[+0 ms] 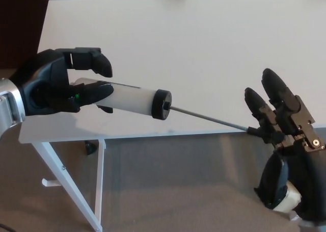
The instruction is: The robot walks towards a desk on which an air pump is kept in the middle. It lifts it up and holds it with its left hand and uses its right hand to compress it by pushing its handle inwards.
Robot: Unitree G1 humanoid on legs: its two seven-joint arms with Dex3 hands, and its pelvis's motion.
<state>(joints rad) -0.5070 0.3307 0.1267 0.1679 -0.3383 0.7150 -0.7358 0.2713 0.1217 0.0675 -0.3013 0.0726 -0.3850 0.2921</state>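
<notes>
The air pump [130, 97] is a white barrel with a black end cap [162, 104], held just above the desk's front edge and tilted down to the right. My left hand [56, 84] is shut on the barrel's left end. A thin metal rod [209, 118] runs out of the cap, fully extended, toward my right hand [277, 117]. That hand is open, fingers spread and pointing up. Its fingers [261, 114] rest against the rod's far end and are behind the black handle.
The white desk [204, 43] fills the upper picture, its front edge running under the pump. White angled legs [66, 183] stand below at the left, with a small black caster [90, 148] by them. Brown carpet [178, 191] lies beneath. A dark panel [20, 23] stands at the upper left.
</notes>
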